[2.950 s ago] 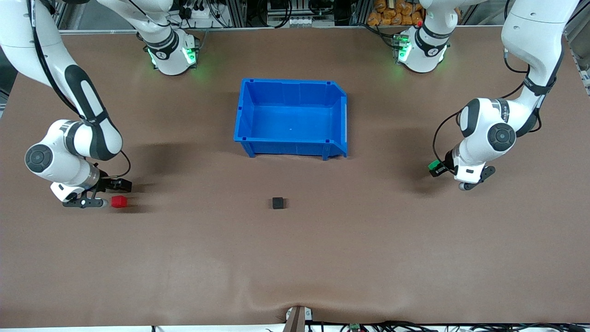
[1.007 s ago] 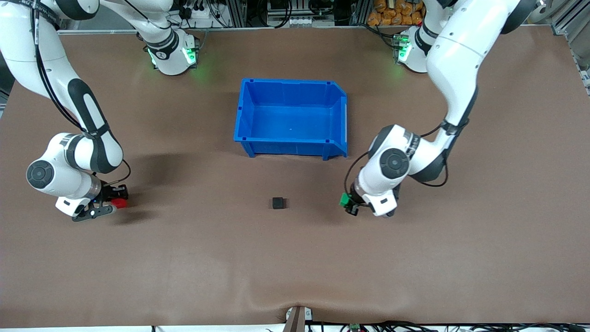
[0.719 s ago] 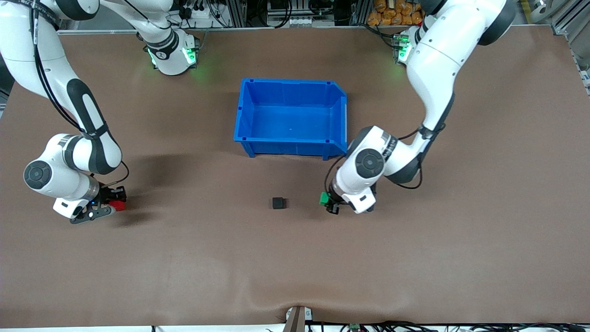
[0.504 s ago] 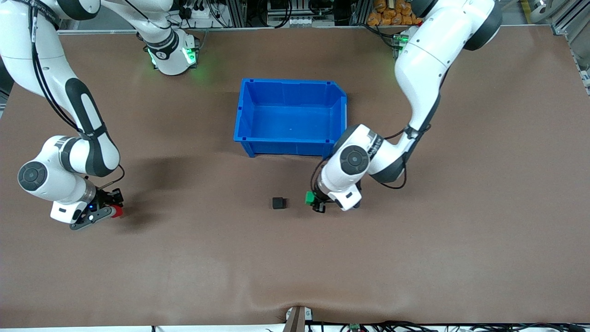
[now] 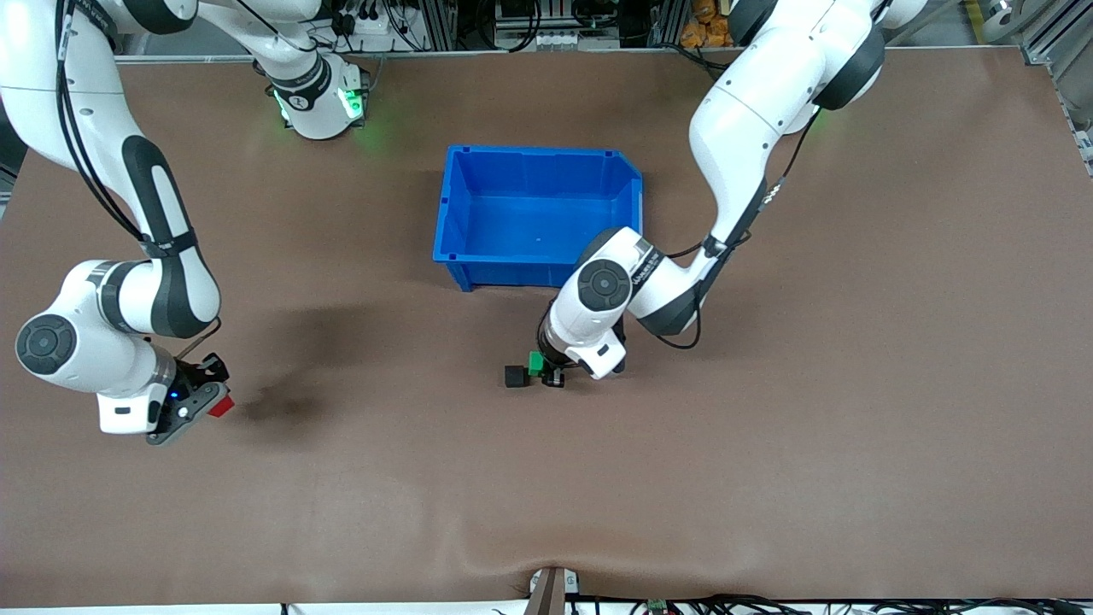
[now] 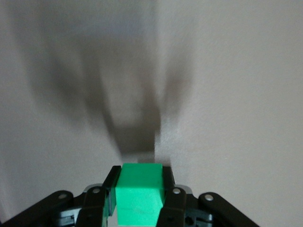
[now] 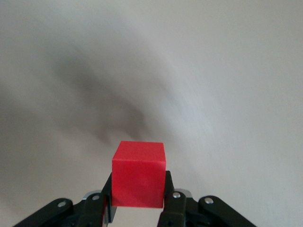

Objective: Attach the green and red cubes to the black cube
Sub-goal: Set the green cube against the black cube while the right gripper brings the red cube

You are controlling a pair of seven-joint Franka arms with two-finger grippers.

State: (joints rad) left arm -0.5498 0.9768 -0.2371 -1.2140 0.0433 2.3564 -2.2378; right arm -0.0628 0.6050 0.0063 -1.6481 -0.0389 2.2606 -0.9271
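Black cube point(image 5: 514, 377): one, on table point(image 5: 768, 427), nearer the front camera than blue bin point(image 5: 538, 213).
Green cube point(image 5: 535, 364) clamped in left gripper point(image 5: 546, 373), just beside it; red cube point(image 5: 220, 407) gripped by right gripper point(image 5: 198, 401), aloft.

Both arms were glossy white with rounded shells and dark grey bands at the joints, each wrist showing a round dark cap. Thin black cables looped along the forearms. The bases glowed green where they met the table point(image 5: 897, 444). The left end effector point(image 6: 137, 201) and right end effector point(image 7: 137, 201) had black fingers on black linkage bars, each fixed with small silver screws.
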